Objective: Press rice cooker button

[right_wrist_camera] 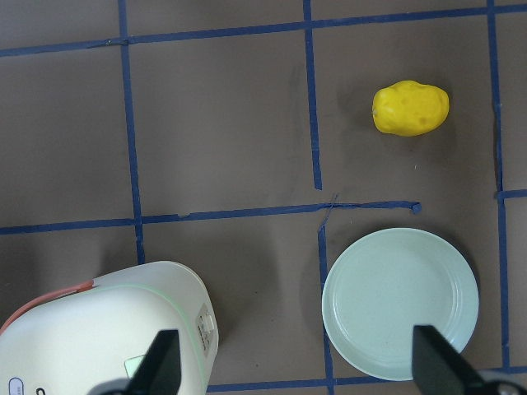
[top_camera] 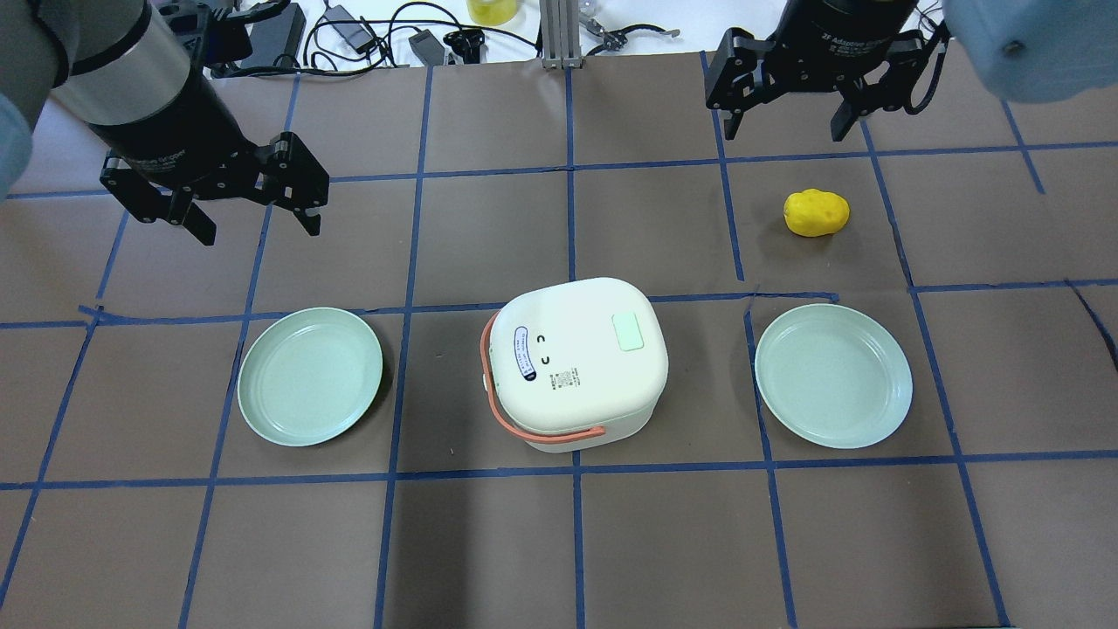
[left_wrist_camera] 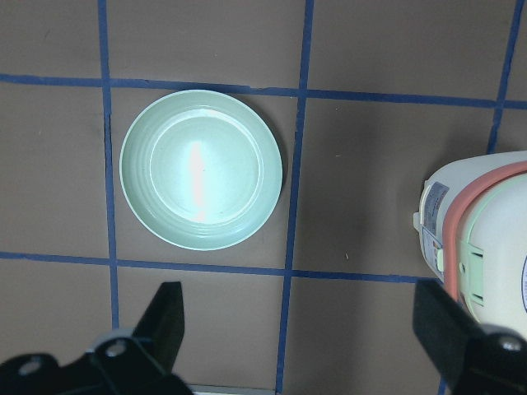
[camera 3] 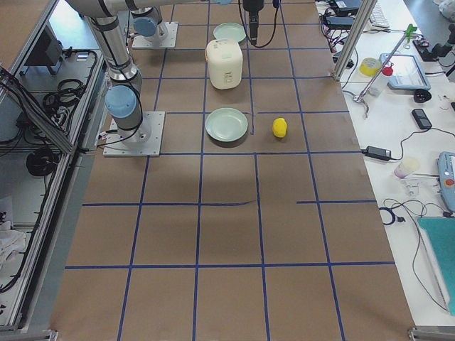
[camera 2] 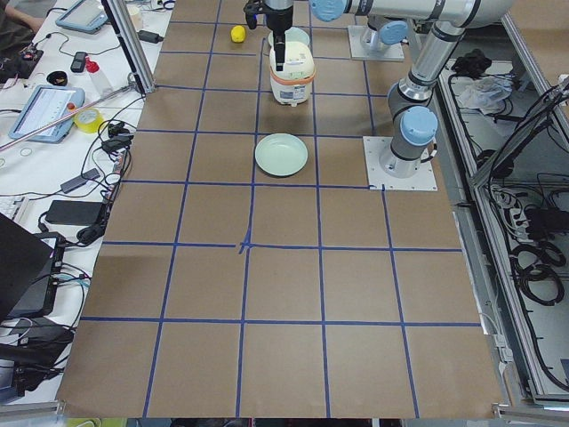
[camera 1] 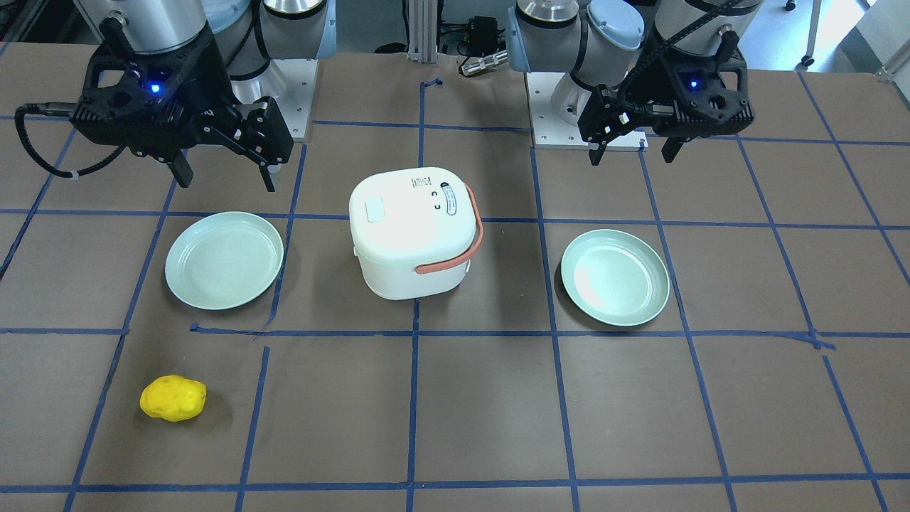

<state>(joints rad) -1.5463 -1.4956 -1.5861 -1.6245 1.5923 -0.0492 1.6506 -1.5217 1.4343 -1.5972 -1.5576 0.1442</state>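
The white rice cooker (camera 1: 412, 231) with an orange handle stands mid-table, also in the overhead view (top_camera: 572, 362). A pale green square button (top_camera: 627, 332) sits on its lid, towards the robot's right. My left gripper (top_camera: 260, 231) is open and empty, hovering above the table behind the left plate, well apart from the cooker. My right gripper (top_camera: 785, 134) is open and empty, high at the far right, behind a yellow potato. The left wrist view shows the cooker's side (left_wrist_camera: 486, 239). The right wrist view shows its lid corner (right_wrist_camera: 107, 337).
Two empty pale green plates (top_camera: 310, 376) (top_camera: 832, 376) flank the cooker. A yellow potato-like object (top_camera: 816, 212) lies beyond the right plate. Blue tape lines grid the brown table. Cables and gear lie past the far edge.
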